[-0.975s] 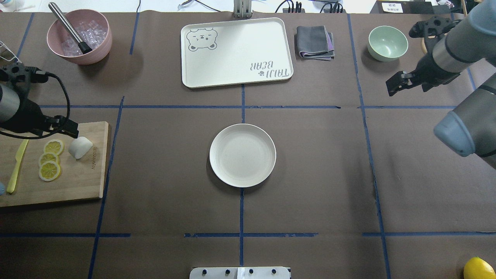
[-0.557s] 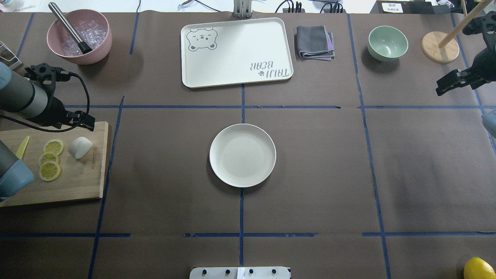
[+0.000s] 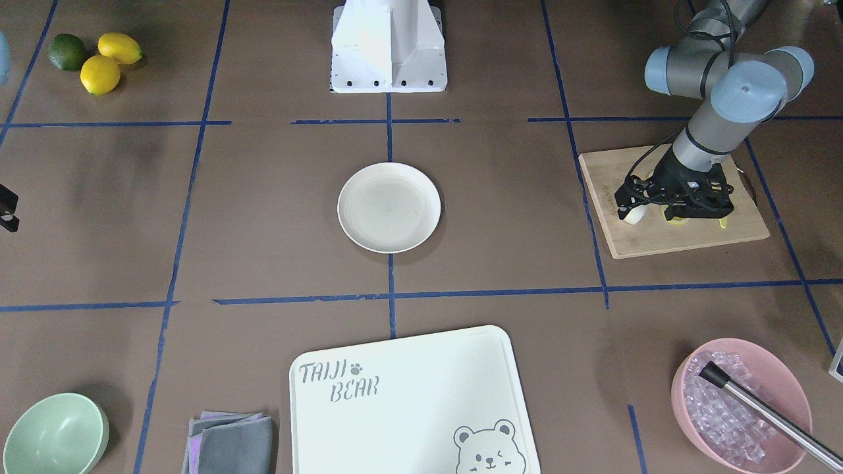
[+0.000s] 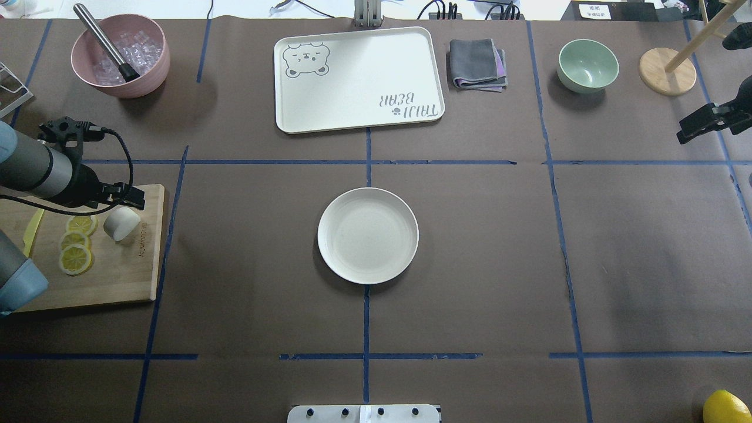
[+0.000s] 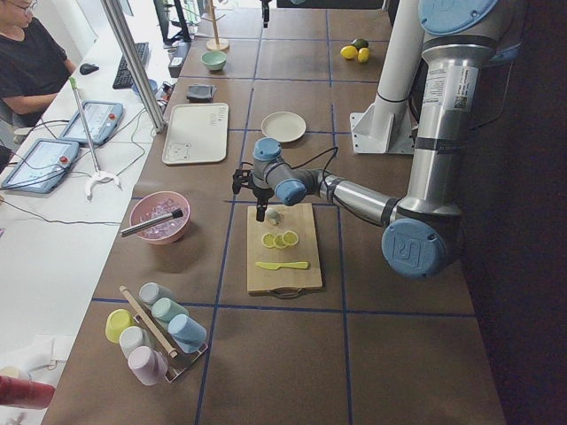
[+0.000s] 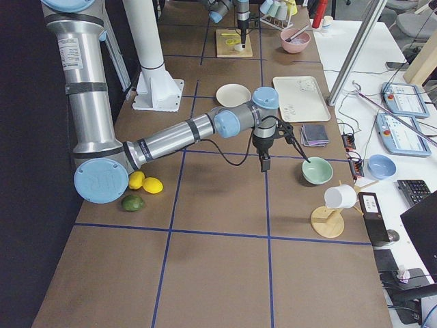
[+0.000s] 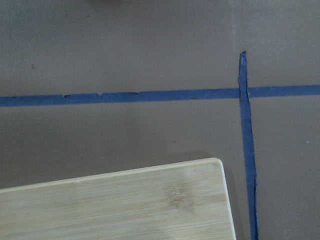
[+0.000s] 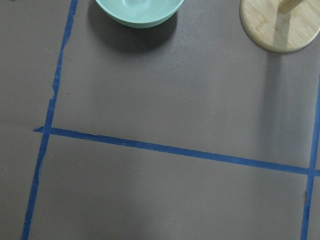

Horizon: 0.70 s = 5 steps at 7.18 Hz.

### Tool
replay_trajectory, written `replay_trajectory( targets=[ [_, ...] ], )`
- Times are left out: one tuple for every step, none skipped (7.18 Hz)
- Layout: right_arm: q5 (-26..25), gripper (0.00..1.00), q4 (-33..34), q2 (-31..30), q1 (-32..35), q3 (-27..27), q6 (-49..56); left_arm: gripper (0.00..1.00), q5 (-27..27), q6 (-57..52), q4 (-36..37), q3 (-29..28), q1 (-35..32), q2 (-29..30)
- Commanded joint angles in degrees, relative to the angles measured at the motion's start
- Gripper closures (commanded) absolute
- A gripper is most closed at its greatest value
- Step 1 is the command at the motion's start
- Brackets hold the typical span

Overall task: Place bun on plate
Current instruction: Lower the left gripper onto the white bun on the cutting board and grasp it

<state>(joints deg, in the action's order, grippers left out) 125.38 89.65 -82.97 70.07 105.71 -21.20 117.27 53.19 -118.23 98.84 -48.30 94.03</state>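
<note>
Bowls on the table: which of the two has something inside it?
The pink bowl. It holds clear ice cubes and a metal rod with a black tip, while the mint-green bowl looks empty.

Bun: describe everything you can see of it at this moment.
The bun is a small, plain white, rounded lump, matte and whole. It sits on the wooden cutting board, beside the lemon slices with a small gap between. The left gripper hangs close by it; contact is unclear.
</note>
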Motion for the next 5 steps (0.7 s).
replay_trajectory(
  targets=[
    [0.1,0.0,0.0,-0.2,0.2,0.1,0.0,0.01,0.1,0.3,-0.7,0.5,1.1,-1.1],
    [0.1,0.0,0.0,-0.2,0.2,0.1,-0.1,0.01,0.0,0.3,-0.6,0.5,1.5,-1.2],
    [0.1,0.0,0.0,-0.3,0.2,0.0,0.0,0.01,0.1,0.3,-0.6,0.5,1.9,-1.2],
    [0.1,0.0,0.0,-0.3,0.2,0.2,-0.1,0.01,0.0,0.3,-0.6,0.5,2.2,-1.2],
    [0.1,0.0,-0.1,-0.2,0.2,0.4,-0.1,0.01,0.0,0.3,-0.6,0.4,2.3,-1.3]
  ],
)
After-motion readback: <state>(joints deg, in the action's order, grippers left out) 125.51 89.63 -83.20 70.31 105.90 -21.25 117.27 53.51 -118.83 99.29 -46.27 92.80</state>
